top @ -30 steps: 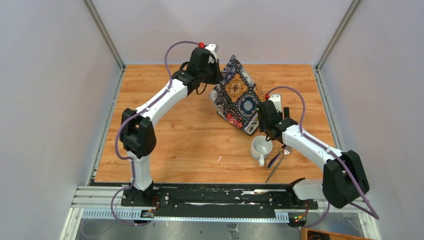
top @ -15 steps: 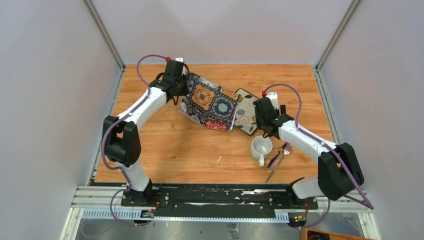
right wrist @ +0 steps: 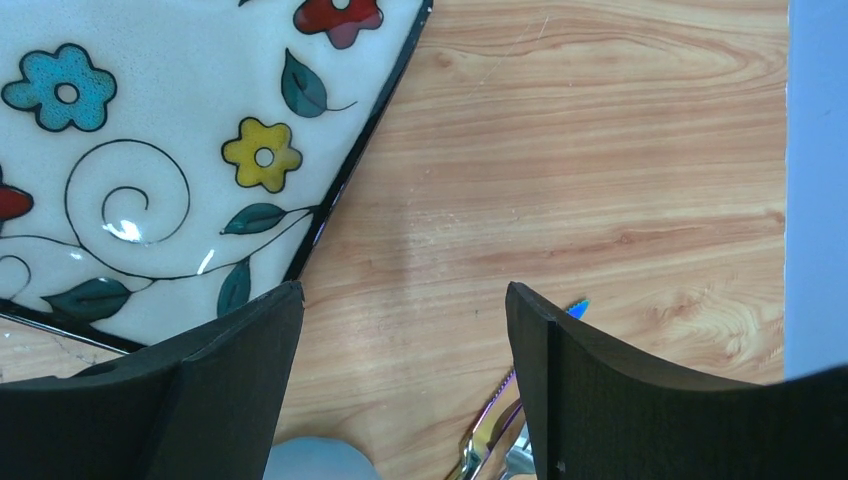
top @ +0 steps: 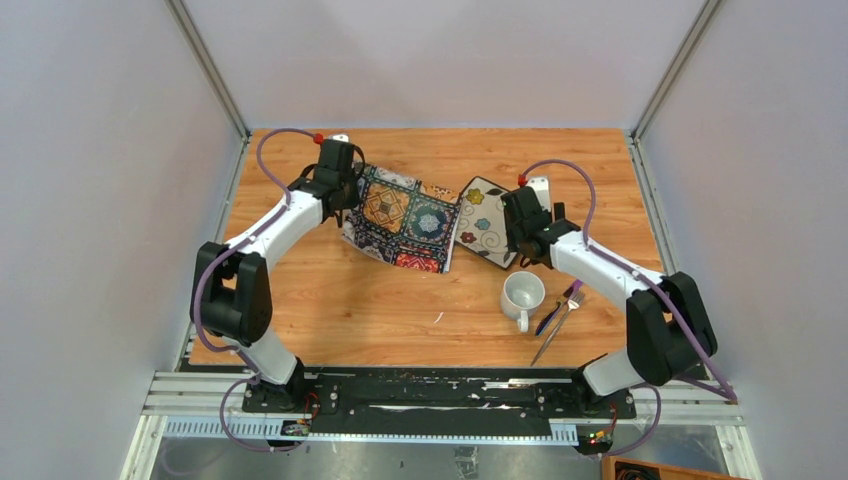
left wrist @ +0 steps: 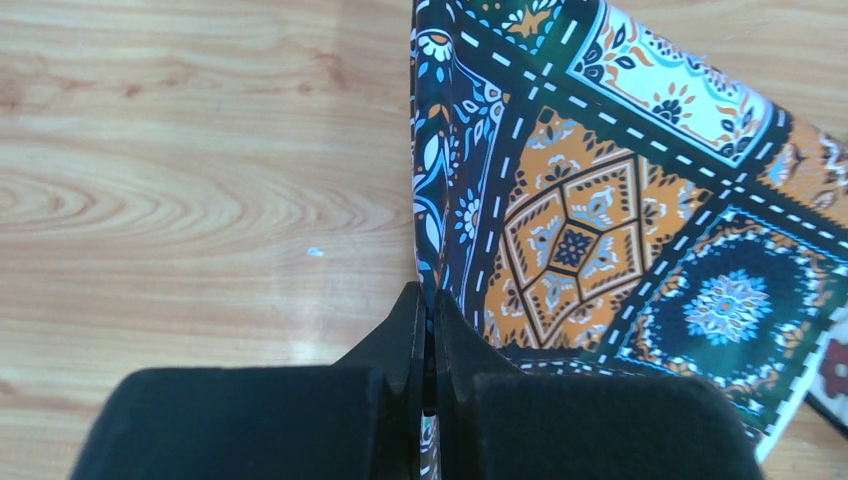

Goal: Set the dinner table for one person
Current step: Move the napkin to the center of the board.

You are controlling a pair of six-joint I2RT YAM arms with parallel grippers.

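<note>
The dinner table point(top: 380, 300) fills the enclosure floor beneath both arms. Toward its far left corner, the left gripper point(left wrist: 428, 300), jaws pressed together, pinches a patterned placemat point(top: 400, 215). The right gripper point(right wrist: 405, 300) hangs spread wide beside a flowered plate point(top: 482, 225).

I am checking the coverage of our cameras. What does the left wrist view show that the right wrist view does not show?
Only the left wrist view: the patterned placemat, with one edge pinched in the shut left end effector.

Only the right wrist view: the flowered plate, the cutlery tips, and the open right end effector, which holds nothing. A white and red sliver in the lower right corner of the left wrist view may be the plate too; I cannot tell.

Both: the wood-grain dinner table.
</note>
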